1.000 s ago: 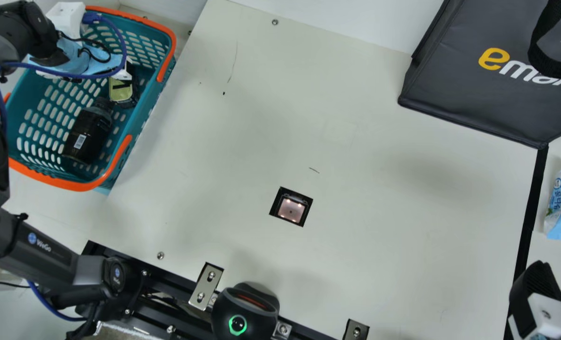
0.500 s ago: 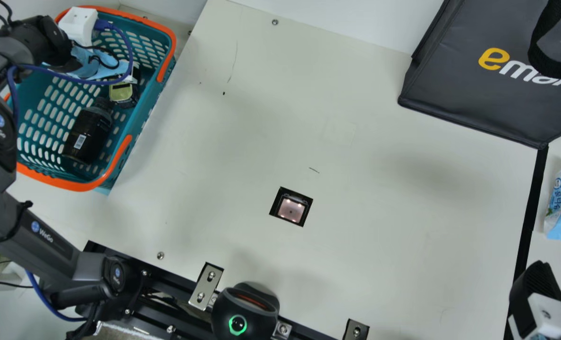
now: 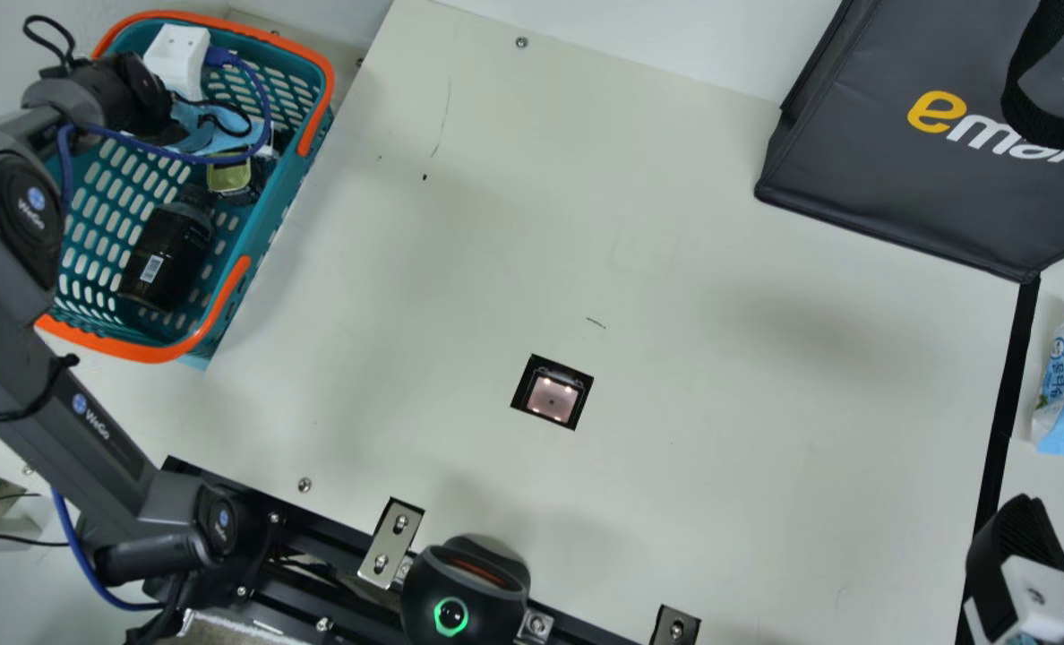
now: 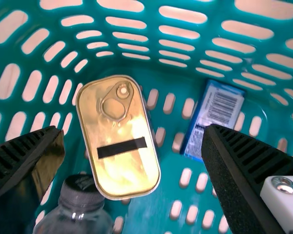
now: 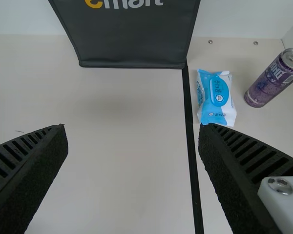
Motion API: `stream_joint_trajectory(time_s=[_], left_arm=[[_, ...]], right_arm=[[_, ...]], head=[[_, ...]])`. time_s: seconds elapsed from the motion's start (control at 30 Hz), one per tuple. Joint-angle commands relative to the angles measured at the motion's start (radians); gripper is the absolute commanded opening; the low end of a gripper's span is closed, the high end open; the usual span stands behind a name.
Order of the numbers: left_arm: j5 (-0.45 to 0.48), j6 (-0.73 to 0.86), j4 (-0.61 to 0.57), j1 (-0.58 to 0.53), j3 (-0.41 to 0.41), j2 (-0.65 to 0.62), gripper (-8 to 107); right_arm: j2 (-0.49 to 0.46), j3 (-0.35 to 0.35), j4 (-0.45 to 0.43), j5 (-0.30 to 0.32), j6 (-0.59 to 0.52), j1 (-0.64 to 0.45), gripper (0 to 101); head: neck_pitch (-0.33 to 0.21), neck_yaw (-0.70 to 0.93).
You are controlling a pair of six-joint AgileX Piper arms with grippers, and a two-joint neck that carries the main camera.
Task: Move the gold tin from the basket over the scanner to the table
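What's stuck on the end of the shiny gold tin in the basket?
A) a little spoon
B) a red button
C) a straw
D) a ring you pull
D: the left wrist view shows the gold tin with a metal pull ring near one end of its lid.
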Motion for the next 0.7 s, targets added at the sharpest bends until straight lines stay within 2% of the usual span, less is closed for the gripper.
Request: stream_joint_trajectory(time_s=[0.0, 0.37, 0.67], left_arm=[[-0.011, -0.01, -0.003, -0.003, -0.004, 0.01, 90], [-0.061, -0.143, 0.056, -0.005, -0.006, 0.053, 90], [-0.072, -0.181, 0.001, 0.006, -0.016, 0.089, 90]], right_arm=[[0.0, 0.0, 0.0, 0.0, 0.0, 0.0, 95], [0.0, 0.0, 0.0, 0.0, 0.0, 0.0, 95], [0.0, 0.0, 0.0, 0.0, 0.0, 0.0, 95]], head=[[-0.03, 0.002], [-0.03, 0.002], [-0.03, 0.002]])
